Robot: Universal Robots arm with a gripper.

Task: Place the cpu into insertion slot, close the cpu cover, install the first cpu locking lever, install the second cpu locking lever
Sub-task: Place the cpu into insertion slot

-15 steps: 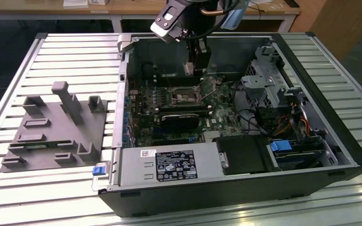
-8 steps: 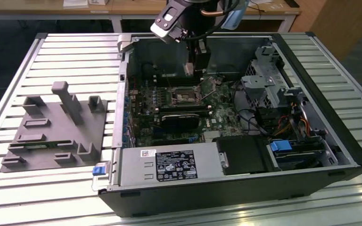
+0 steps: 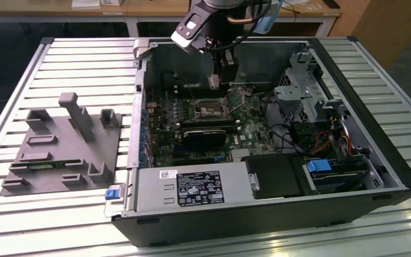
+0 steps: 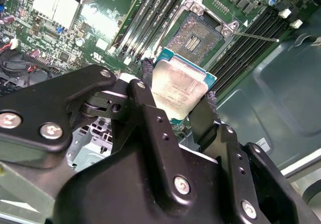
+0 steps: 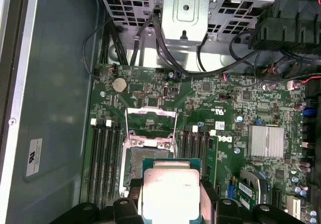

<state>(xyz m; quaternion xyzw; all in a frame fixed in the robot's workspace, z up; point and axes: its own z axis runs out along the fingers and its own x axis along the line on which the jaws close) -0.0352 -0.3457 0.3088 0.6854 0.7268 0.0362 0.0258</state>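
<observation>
One black two-finger gripper (image 4: 178, 88) holds the cpu (image 5: 170, 194), a flat square chip w/ a dull silver-grey metal lid on a green base. The jaws are narrow and pinch two opposite edges of the chip. In the exterior view the robot arm's wrist (image 3: 195, 24) sits at upper centre of the frame. It reaches down into an open black desktop computer case (image 3: 263, 222) lying on a slatted metal table (image 3: 70, 69).

The chip is off the board, near the insertion slot (image 4: 198, 33) but not in it. The slot is a square socket w/ a dark contact field & silvery rim. The cpu cover (image 5: 150, 126), a thin silvery frame w/ a square window, stands swung up off the socket. A thin metal lever rod (image 4: 258, 35) juts out beside it.

Judged step: the first, placing the chip; cover & both levers not yet done. Seating likely calls for chip edges squared to the socket & a level, gentle descent.

Room: long black memory slots (image 5: 103, 158) flank the socket on both sides. The raised cover crowds one edge. The grey case wall (image 5: 50, 108) is well apart.
</observation>
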